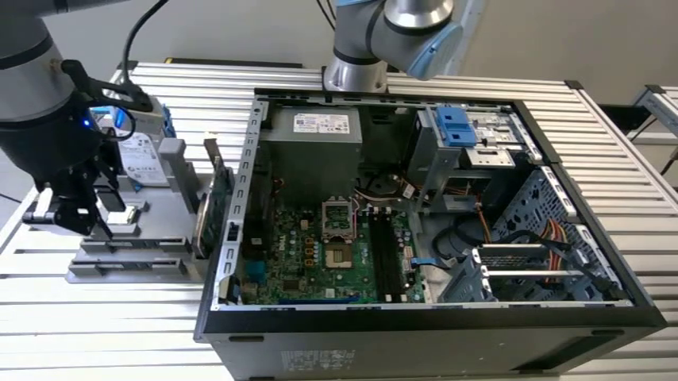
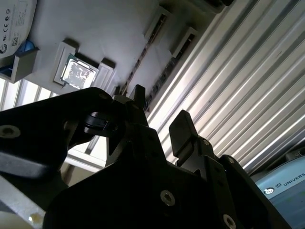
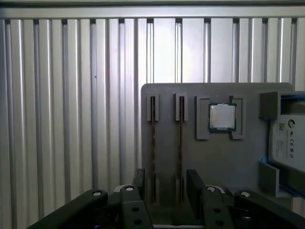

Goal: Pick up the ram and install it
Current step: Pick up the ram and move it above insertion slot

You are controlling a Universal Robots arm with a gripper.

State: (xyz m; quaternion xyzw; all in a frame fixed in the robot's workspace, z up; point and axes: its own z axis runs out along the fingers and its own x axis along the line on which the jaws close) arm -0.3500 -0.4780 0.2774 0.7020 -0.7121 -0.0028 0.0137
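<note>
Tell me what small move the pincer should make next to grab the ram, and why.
Probably slide sideways to centre over one ram: the open pincer hangs above the grey holder, its gap spanning that stick and the second ram.

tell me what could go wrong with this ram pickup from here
1. Two ram sticks stand side by side in the grey tray, and both seem to lie within the open gripper; closing might pinch both.
2. The processor chip sits nearby in the same tray; a sideways drift could knock it.
</note>
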